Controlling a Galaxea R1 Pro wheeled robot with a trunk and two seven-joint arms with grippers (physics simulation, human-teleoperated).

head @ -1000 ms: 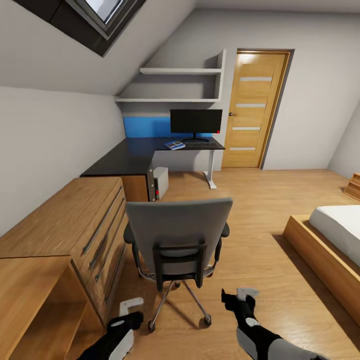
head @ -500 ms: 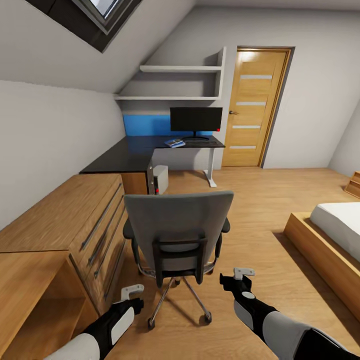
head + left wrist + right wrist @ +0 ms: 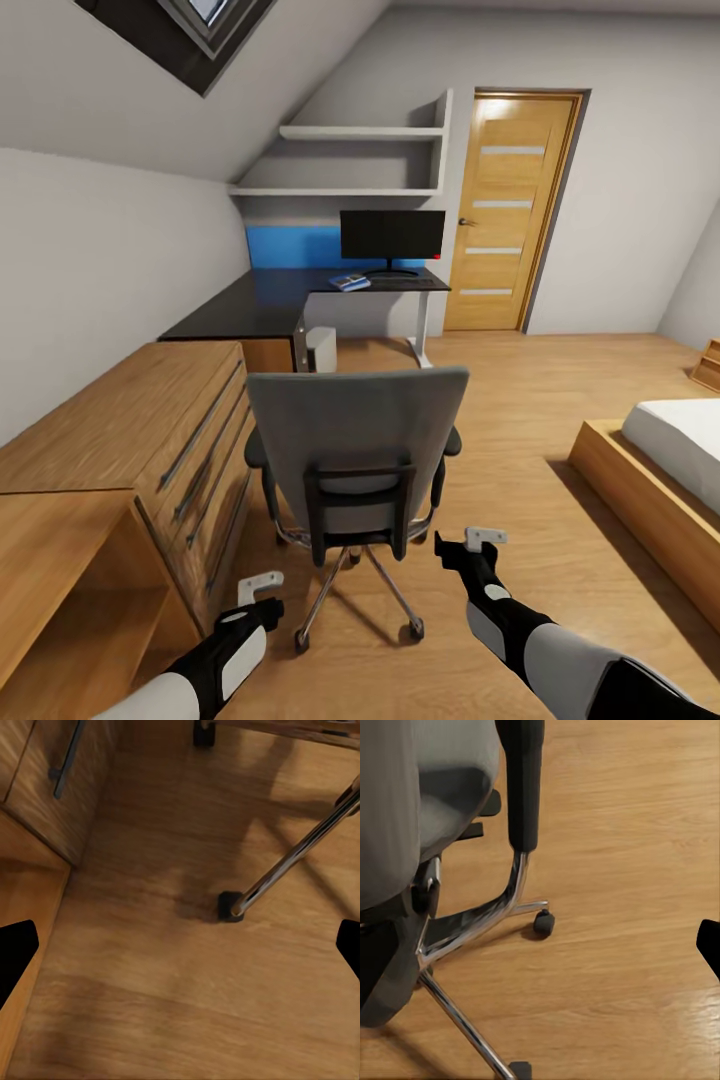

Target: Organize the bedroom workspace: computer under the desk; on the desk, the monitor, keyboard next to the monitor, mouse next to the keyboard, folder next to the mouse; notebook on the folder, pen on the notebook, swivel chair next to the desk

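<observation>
The grey swivel chair (image 3: 355, 450) stands with its back toward me, on the wood floor a few steps short of the black-topped desk (image 3: 255, 310). Its seat, and any folder on it, is hidden by the backrest. On the desk stand the monitor (image 3: 392, 235) and, in front of it, the keyboard (image 3: 402, 283) with a small blue flat item (image 3: 349, 282) beside it. The light grey computer (image 3: 321, 350) sits under the desk. My left gripper (image 3: 262, 592) is open, low by the chair's chrome base (image 3: 300, 851). My right gripper (image 3: 480, 545) is open beside the chair's armrest (image 3: 521, 784). Mouse, notebook and pen cannot be made out.
A light-wood drawer chest (image 3: 130, 440) runs along the left wall, close to the chair. A bed with a wooden frame (image 3: 640, 500) lies at the right. A wooden door (image 3: 508, 210) is at the back, with wall shelves (image 3: 350, 160) above the desk.
The view has sunk slightly lower. Both arms have reached farther forward, the grippers now closer to the chair's base and side.
</observation>
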